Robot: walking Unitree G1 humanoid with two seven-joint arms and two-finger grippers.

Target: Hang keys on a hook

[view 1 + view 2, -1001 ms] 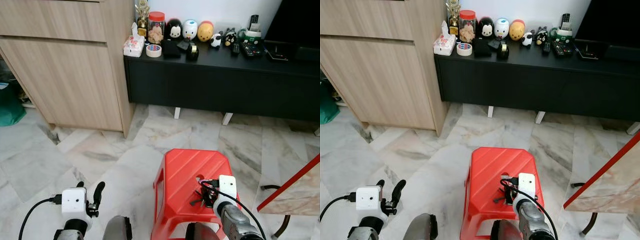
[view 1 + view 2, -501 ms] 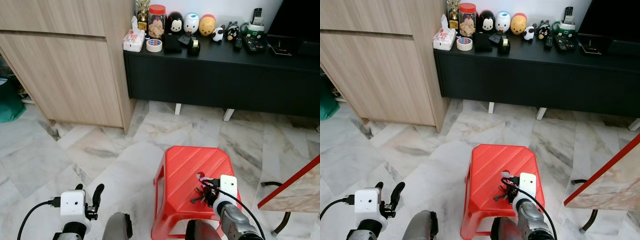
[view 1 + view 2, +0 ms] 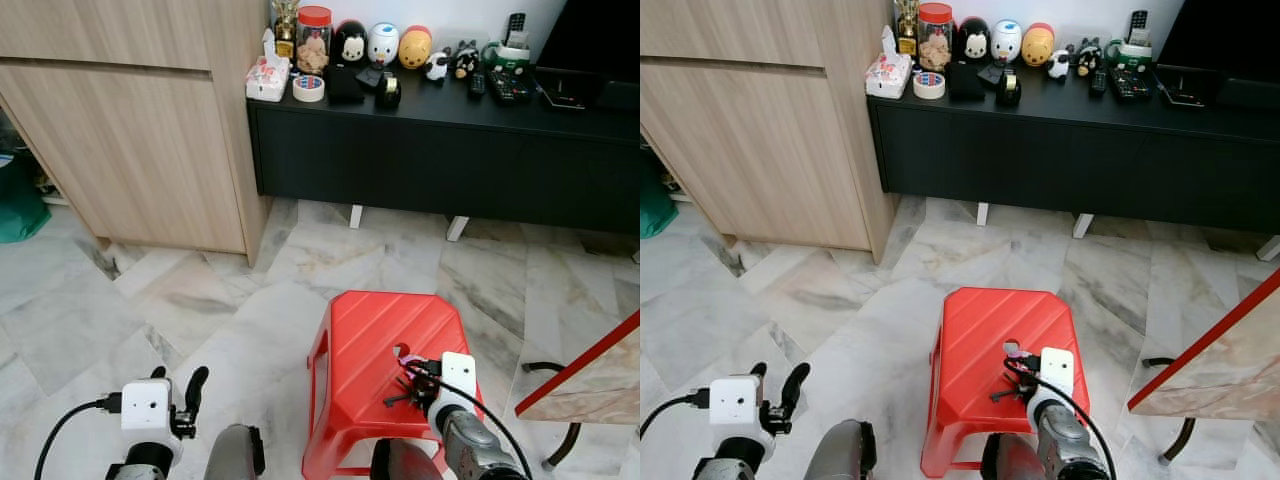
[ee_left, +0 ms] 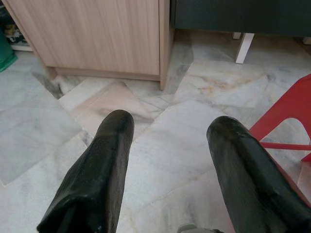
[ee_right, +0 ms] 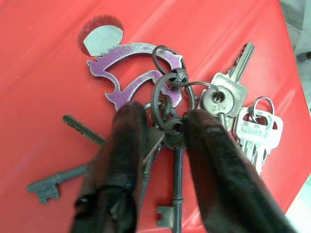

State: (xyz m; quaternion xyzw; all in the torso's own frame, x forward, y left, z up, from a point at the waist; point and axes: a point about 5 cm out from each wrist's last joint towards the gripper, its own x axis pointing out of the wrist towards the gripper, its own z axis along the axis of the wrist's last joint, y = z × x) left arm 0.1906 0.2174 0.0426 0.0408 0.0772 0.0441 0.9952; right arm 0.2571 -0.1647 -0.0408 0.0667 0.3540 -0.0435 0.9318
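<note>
We see the bunch of keys (image 5: 194,121) lying on the top of a red plastic stool (image 3: 375,340) in the lower middle of the head views. The right claw (image 5: 163,121) is down on the stool, its two black fingers (image 5: 124,145) set either side of the ring cluster with only a narrow gap between them; they press against the rings and a dark long-shanked key that runs down between them, so the claw looks closed onto the bunch, which rests on the red surface. A purple flat metal charm (image 5: 131,73) fans out from the rings toward a round hole (image 5: 99,39) in the stool top, two silver keys (image 5: 252,131) lie to one side, and a grey old-style key (image 5: 53,182) lies to the other.

In the lower left of the head views the left claw (image 3: 190,385) hangs above the marble floor (image 3: 150,300), well apart from the stool; in its wrist view the two fingers (image 4: 102,165) stand wide apart with nothing between them.

Across the upper part of the frame runs a low black table (image 3: 450,150) carrying toy figures, a jar, a roll of tape and remotes, with a light wooden cabinet (image 3: 130,130) at the upper left
</note>
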